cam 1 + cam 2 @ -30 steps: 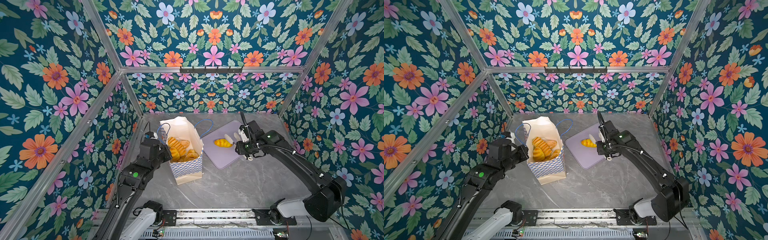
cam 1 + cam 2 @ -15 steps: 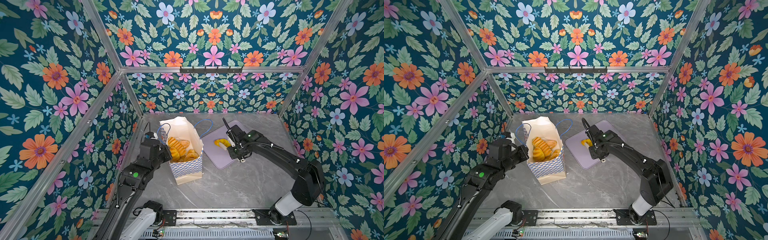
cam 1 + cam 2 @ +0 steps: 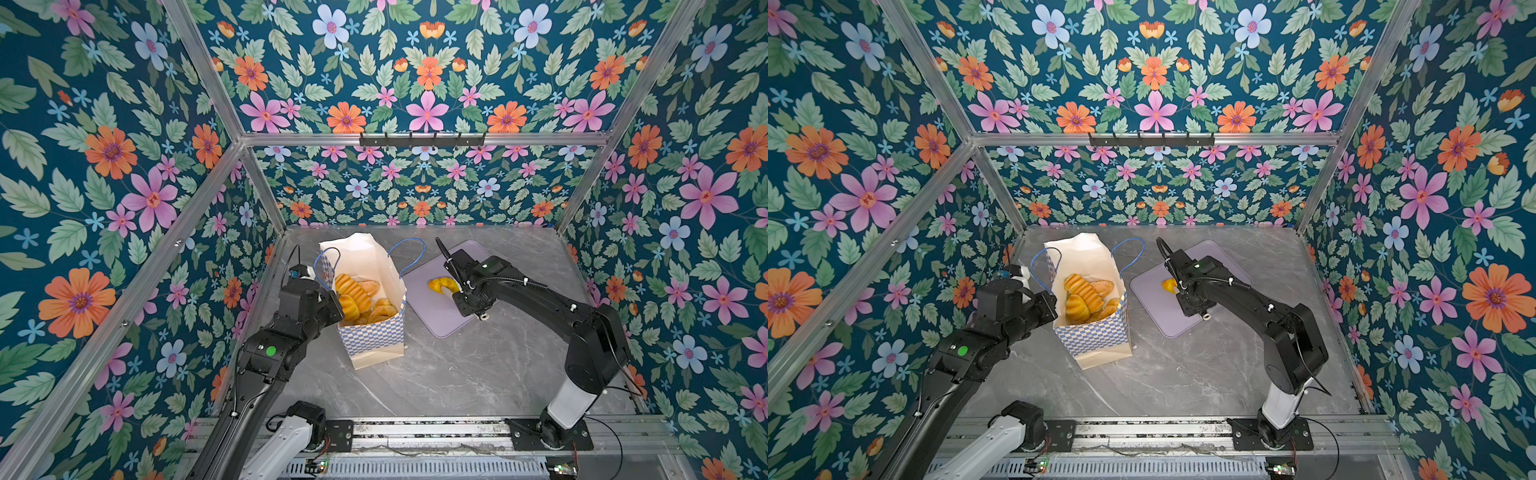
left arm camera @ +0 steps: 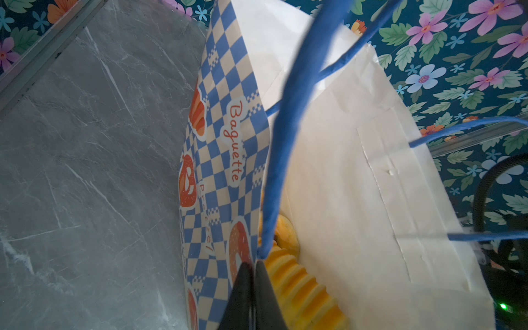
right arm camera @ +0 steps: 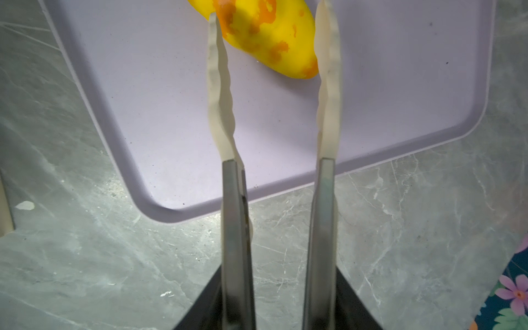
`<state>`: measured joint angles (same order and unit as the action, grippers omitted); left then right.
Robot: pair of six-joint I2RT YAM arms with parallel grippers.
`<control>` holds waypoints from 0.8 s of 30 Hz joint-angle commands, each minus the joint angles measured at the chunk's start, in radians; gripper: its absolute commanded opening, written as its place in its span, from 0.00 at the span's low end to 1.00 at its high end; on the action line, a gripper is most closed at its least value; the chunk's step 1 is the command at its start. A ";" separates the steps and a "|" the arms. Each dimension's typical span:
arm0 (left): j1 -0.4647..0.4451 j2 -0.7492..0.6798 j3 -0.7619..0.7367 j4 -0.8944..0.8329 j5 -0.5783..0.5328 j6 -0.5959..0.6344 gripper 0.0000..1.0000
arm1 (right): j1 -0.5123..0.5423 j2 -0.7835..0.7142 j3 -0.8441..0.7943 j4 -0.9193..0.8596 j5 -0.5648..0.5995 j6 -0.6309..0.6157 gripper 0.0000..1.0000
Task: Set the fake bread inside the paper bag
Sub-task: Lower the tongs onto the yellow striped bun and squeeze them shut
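On the lavender tray (image 3: 428,309) lies the one piece of fake bread (image 5: 265,37) not yet bagged, a glossy yellow roll mottled with orange. The other loaves (image 3: 358,296) sit piled inside the paper bag (image 3: 376,338), which stands upright just beside the tray. Our right gripper (image 5: 270,31) hangs over the roll with its long cream-tipped fingers (image 5: 220,85) spread astride one end, and we cannot tell whether either touches it. Our left gripper (image 4: 253,275) has its fingers pressed together on the bag's checkered rim, by the foot of a blue cord handle (image 4: 281,143). We judge the roll light, hard and slick, so it may squirt from the tips. We would take it across its thick middle, not its tapered end.
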<state>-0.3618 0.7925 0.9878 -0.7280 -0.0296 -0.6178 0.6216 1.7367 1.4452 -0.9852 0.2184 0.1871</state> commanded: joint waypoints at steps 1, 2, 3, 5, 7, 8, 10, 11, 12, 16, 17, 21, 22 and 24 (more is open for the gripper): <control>0.001 0.001 0.002 0.017 -0.007 0.007 0.08 | 0.001 0.012 0.017 -0.016 0.039 -0.027 0.47; 0.001 0.001 0.003 0.015 -0.007 0.006 0.08 | 0.001 0.017 0.021 -0.016 0.041 -0.031 0.47; 0.001 0.001 0.003 0.015 -0.007 0.007 0.08 | 0.000 0.024 0.027 -0.014 0.045 -0.036 0.47; 0.001 -0.001 0.004 0.013 -0.008 0.006 0.08 | 0.000 0.041 0.043 -0.016 0.054 -0.045 0.47; 0.001 -0.003 0.005 0.012 -0.009 0.005 0.08 | -0.001 0.058 0.063 -0.018 0.059 -0.052 0.47; 0.001 -0.003 0.005 0.012 -0.008 0.004 0.08 | -0.003 0.064 0.072 -0.019 0.060 -0.055 0.48; 0.001 -0.003 0.005 0.011 -0.008 0.004 0.08 | -0.010 0.078 0.091 -0.017 0.053 -0.059 0.48; 0.001 -0.003 0.005 0.010 -0.008 0.003 0.08 | -0.016 0.084 0.099 -0.014 0.044 -0.061 0.48; 0.001 -0.003 0.005 0.010 -0.009 0.003 0.08 | -0.024 0.091 0.107 -0.012 0.031 -0.060 0.48; 0.001 -0.003 0.005 0.009 -0.009 0.003 0.08 | -0.055 0.108 0.128 0.001 -0.014 -0.058 0.48; 0.001 -0.003 0.004 0.009 -0.010 0.005 0.09 | -0.062 0.112 0.133 0.003 -0.024 -0.057 0.48; 0.001 0.002 0.006 0.009 -0.009 0.004 0.08 | -0.082 0.130 0.150 0.008 -0.068 -0.058 0.48; 0.001 0.002 0.006 0.009 -0.010 0.004 0.08 | -0.087 0.133 0.152 0.011 -0.084 -0.058 0.48; 0.001 0.002 0.007 0.009 -0.011 0.004 0.08 | -0.095 0.130 0.151 0.017 -0.111 -0.057 0.48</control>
<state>-0.3618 0.7940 0.9878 -0.7284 -0.0296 -0.6182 0.5339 1.8690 1.5902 -0.9840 0.1555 0.1440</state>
